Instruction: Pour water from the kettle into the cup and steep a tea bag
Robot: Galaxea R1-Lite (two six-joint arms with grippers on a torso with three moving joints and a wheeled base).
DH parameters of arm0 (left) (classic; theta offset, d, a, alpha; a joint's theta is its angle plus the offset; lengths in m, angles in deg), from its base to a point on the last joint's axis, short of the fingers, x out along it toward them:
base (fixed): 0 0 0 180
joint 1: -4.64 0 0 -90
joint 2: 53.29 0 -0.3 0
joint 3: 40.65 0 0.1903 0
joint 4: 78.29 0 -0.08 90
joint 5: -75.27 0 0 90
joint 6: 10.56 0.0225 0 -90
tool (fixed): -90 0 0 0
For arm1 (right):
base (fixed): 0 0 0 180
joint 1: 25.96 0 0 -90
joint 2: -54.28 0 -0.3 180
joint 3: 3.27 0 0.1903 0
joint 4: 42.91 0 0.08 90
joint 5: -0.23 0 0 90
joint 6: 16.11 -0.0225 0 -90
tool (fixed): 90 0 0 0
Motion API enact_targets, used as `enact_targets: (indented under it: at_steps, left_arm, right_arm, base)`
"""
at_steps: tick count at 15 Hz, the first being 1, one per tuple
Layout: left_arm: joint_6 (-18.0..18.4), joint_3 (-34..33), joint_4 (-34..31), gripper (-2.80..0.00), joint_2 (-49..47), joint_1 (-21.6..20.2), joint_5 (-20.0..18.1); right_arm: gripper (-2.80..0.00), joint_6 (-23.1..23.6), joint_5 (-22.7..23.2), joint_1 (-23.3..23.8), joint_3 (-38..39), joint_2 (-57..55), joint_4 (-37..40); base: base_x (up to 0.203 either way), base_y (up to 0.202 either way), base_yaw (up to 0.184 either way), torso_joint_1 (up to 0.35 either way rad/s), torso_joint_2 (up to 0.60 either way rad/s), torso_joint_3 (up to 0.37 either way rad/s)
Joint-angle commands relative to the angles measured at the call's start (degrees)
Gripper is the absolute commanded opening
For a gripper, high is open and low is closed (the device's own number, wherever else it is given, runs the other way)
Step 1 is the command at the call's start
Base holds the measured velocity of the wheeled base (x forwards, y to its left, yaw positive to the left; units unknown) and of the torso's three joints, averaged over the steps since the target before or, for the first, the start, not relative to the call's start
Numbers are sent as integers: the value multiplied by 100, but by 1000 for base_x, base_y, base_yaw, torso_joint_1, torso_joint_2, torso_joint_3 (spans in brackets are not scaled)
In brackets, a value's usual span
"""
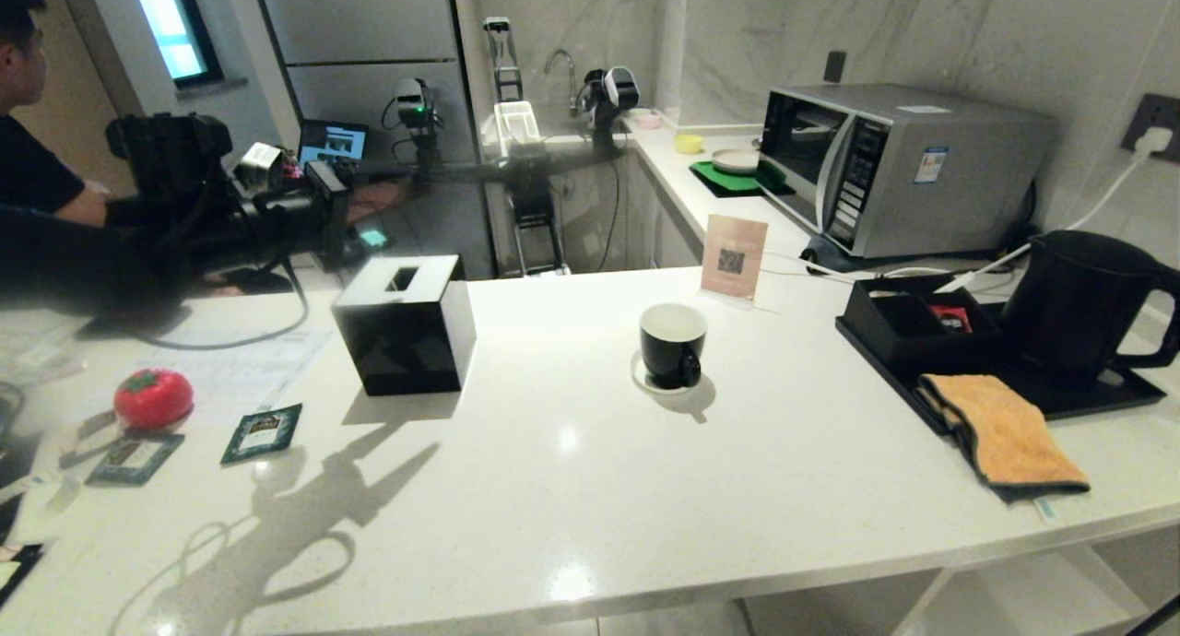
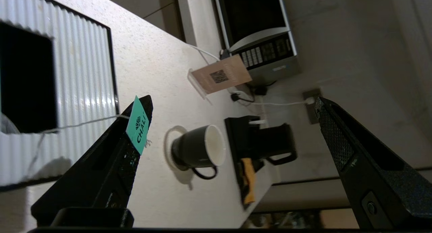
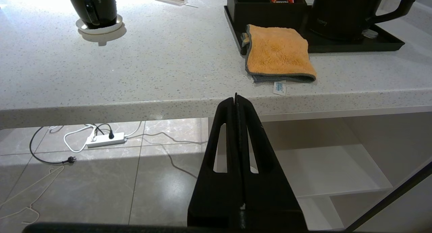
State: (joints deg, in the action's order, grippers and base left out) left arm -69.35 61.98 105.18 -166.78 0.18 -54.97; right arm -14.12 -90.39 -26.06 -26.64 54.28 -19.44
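Taking the cup point(image 1: 673, 344) as the landmark: it stands upright on its small white saucer point(image 1: 645, 379) near the middle of the white counter point(image 1: 590, 507), mouth up, white inside showing, handle turned toward the counter's near edge. Left of the cup sits the black tissue box point(image 1: 404, 323), between the cup and the left gripper point(image 1: 355, 226), which hangs above the counter beyond the box. Its fingers stand wide apart, yet a teal tea-bag tag point(image 2: 137, 125) seems stuck to one finger point(image 2: 111, 158), its white string point(image 2: 81, 124) trailing off toward the box's slot; whether the bag itself hangs there cannot be told. Just behind the cup is a card stand point(image 1: 733, 257) with a QR code. Right of the cup, well apart, the kettle point(image 1: 1079, 304) stands upright on a black tray point(image 1: 1097, 392), its long axis vertical, loop handle pointing away from the cup. An orange cloth point(image 1: 1005, 433) drapes over the tray's near edge, and a microwave point(image 1: 899, 166) stands behind. The right gripper point(image 3: 236, 101) hangs higher than the counter's front edge, fingers pressed together on nothing.
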Motion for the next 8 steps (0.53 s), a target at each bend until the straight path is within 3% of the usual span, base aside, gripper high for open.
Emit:
enact_targets:
  at_steps: [1,3,5,8]
  left_arm:
    - [-322,1,9,0,55,51,37]
    - [-571,8,7,0,46,51,65]
    - [-1069,118,5,0,38,57,171]
    - [-1180,143,-11,0,2,86,465]
  right_arm:
    - [-280,2,1,1,0,-9,-1]
    - [-280,2,1,-3,0,-9,-1]
    - [-280,2,1,1,0,-9,-1]
    - [-280,2,1,1,0,-9,-1]
  base:
    - [0,0,0,0,0,0]
    - [0,0,0,0,0,0]
    - [0,0,0,0,0,0]
    - [0,0,0,0,0,0]
